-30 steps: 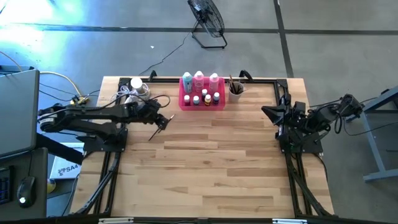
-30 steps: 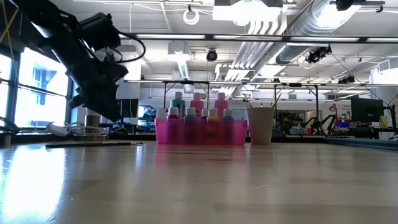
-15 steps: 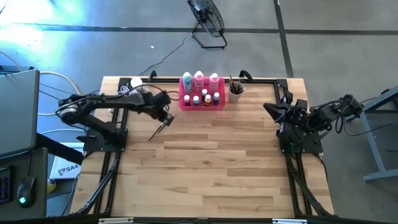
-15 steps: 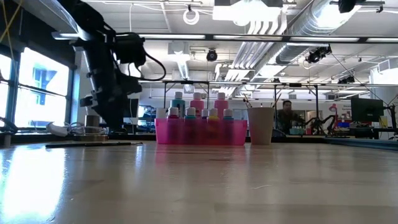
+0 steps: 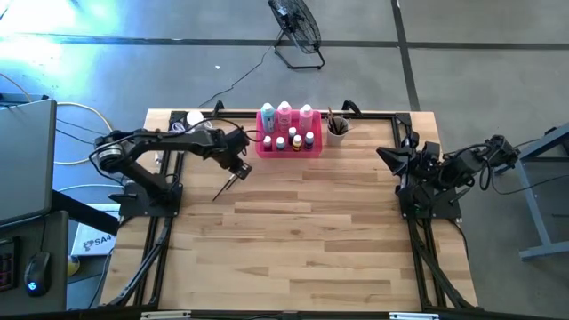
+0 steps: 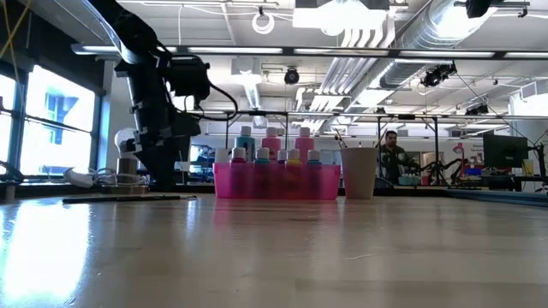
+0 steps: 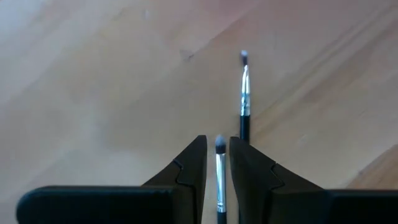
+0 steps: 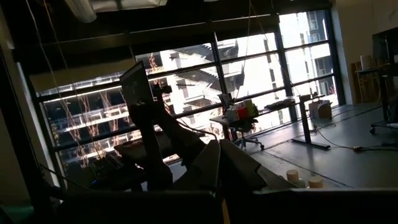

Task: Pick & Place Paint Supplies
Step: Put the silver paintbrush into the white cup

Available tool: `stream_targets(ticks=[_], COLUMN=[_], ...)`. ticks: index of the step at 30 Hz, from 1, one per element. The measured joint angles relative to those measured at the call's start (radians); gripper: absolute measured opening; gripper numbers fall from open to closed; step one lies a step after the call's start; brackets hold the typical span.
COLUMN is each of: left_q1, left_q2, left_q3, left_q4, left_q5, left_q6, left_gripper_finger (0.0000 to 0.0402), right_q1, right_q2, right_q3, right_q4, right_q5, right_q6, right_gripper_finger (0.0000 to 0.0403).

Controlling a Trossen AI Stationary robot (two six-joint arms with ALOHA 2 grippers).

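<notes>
I've got the left gripper (image 5: 236, 166) out over the table (image 5: 302, 249), just left of the pink tray (image 5: 289, 151), w/ its fingers (image 7: 193, 163) slightly open above a thin paintbrush (image 7: 219, 177). In the left wrist view the brush's silver ferrule and grey tip show between the two dark fingers. A 2nd paintbrush (image 7: 244, 99) lies flat on the wood beyond them, next to the first one. From above I see that loose brush (image 5: 222, 189) as a dark thin line slanting below the gripper; in the low view it's a dark streak on the tabletop (image 6: 128, 198) left of the tray.

Tray sits at the far edge, center. Back row: three tall white-capped bottles (image 5: 284, 114), one teal and two pink. Front: tiny bottles (image 5: 296, 140) in mixed colors. Just right of the tray is a pale cup (image 5: 337, 130) w/ brush handles poking out.

Right gripper (image 5: 388, 160) is parked at the table's right edge, fingers fully closed, nothing in them.

A person (image 6: 391, 159) stands far back in the room, seen in the low view. Writing: bottle labels too small to read; a white sheet (image 5: 93, 240) on the floor by the left frame has dark print I can't make out.
</notes>
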Motion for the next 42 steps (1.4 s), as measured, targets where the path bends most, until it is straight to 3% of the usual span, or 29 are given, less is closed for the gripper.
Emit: stream_targets(ticks=[36,42], left_q1=[0.000,0.000], left_q2=[0.122,0.123], left_q3=[0.003,0.001], left_q4=[0.015,0.017], left_q5=[0.024,0.017], left_q6=[-0.026,-0.011], left_gripper_finger=[0.0067,0.0035], right_q1=[0.000,0.000], right_q2=[0.000,0.000], right_q3=[0.000,0.000], right_q4=[-0.003,-0.003], right_q5=[0.004,0.004], right_q6=[-0.001,-0.001], right_gripper_finger=[0.0002,0.0002])
